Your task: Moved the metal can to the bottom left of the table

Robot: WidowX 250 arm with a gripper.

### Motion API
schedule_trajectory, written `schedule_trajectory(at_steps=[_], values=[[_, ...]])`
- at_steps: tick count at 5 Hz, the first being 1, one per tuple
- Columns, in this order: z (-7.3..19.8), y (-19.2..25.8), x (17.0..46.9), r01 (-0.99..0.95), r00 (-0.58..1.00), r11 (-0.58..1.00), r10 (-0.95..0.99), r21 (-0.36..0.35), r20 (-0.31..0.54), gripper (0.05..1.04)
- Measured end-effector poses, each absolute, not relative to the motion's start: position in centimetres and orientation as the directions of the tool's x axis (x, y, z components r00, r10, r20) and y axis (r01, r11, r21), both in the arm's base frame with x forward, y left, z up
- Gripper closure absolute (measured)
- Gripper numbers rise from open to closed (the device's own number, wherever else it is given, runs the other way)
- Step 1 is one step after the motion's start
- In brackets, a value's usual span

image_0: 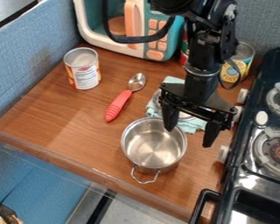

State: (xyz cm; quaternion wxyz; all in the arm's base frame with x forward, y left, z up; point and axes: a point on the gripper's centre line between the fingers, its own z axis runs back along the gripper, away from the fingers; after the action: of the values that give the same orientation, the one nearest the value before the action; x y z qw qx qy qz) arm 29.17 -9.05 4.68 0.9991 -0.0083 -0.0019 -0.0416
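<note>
My black gripper [189, 135] hangs over the right part of the table, above the right rim of the steel pot, with its two fingers spread wide and nothing between them. At the upper left of the wooden table [60, 127] a metal can [84, 72] with a white, red and yellow label stands upright, well to the left of the gripper. Another can [240, 63], with a yellow and blue label, is at the back right behind the arm, beside a mostly hidden red and green can [183, 48].
The steel pot [153, 144] sits near the front, its handle toward the edge. A red-handled spoon [120, 104] lies between the labelled can and a teal cloth [192, 125] holding a lid. A toy microwave [131, 26] stands behind; a stove [265, 144] borders the right.
</note>
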Motion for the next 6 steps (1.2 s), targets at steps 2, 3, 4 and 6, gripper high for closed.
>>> schedule_trajectory(at_steps=[2, 3, 4, 6], values=[[3.8, -5.1, 29.4, 0.022, 0.998, 1.000, -0.023, -0.018, -0.056, 0.083], [4.8, -0.3, 30.7, -0.019, 0.999, 0.999, 0.017, -0.036, -0.040, 0.083], [6.6, 4.5, 32.9, -0.002, 1.000, 1.000, 0.002, -0.018, 0.031, 0.083], [8.1, 11.8, 39.2, 0.074, 0.991, 0.997, -0.076, 0.024, 0.114, 0.083]])
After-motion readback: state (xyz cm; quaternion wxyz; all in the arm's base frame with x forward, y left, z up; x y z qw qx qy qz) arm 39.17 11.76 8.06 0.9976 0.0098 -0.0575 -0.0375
